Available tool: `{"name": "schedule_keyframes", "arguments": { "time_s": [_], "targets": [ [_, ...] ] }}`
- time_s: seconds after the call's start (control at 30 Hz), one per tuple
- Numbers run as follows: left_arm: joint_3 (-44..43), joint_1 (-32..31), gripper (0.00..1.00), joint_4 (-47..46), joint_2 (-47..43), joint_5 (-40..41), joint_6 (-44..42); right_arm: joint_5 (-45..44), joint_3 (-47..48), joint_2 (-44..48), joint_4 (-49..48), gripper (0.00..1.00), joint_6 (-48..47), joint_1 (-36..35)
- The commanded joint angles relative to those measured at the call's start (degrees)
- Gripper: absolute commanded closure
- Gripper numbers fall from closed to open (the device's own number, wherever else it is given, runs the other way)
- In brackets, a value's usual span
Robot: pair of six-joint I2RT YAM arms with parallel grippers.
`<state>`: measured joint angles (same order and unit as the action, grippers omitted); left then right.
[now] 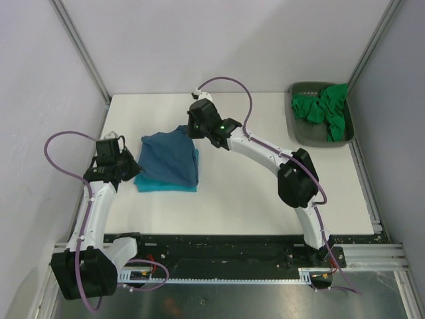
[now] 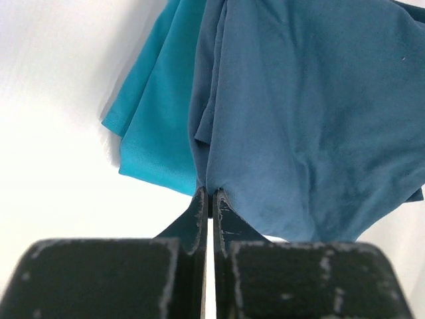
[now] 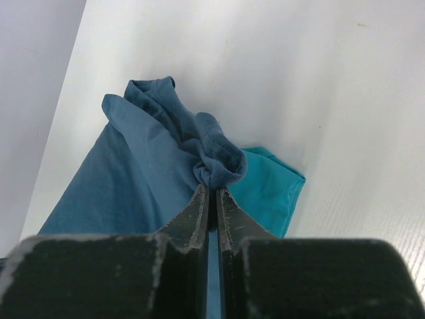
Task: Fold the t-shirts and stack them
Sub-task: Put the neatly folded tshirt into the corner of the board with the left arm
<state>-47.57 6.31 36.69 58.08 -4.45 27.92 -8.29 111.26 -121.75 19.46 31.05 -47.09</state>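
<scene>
Left jaws are pressing together, pinching an edge of the dark steel-blue t-shirt (image 1: 169, 156). Right jaws are clamping a bunched corner of the same shirt. Between both jaws it is draping over the turquoise t-shirt (image 1: 159, 185), which is lying on the surface (image 1: 252, 199). Green t-shirts (image 1: 329, 109) are sitting in the grey tray (image 1: 309, 135), well apart from the right jaws.
</scene>
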Motion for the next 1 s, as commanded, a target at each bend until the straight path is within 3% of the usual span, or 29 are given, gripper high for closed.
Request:
{"name": "schedule_keyframes", "arguments": {
  "time_s": [0.0, 0.7, 0.73, 0.8, 0.9, 0.97],
  "targets": [
    [0.1, 1.2, 1.00, -1.1, -0.2, 2.0, -1.7, 0.0, 4.6, -1.4, -1.4, 1.00, -0.1, -0.1],
    [0.6, 2.1, 1.00, -1.7, 3.0, 4.1, -2.0, 2.4, 6.1, -5.7, -0.9, 1.00, 0.6, 1.5],
    [1.0, 2.2, 1.00, -1.7, 3.5, 4.2, -2.0, 2.6, 6.1, -6.1, -0.6, 0.96, 0.6, 1.7],
    [2.5, 3.0, 0.87, -1.8, 4.9, 5.8, -1.5, 3.9, 6.7, -7.3, 0.5, 0.80, 0.7, 2.5],
    [4.6, 5.3, 0.43, -1.8, 4.1, 8.2, -0.1, 6.8, 9.4, -9.4, 4.6, 0.52, 1.2, 4.2],
    [4.1, 5.7, 0.25, -1.9, 2.1, 10.0, 0.1, 7.3, 9.4, -8.9, 6.2, 0.39, 1.0, 5.2]
  ]
}}
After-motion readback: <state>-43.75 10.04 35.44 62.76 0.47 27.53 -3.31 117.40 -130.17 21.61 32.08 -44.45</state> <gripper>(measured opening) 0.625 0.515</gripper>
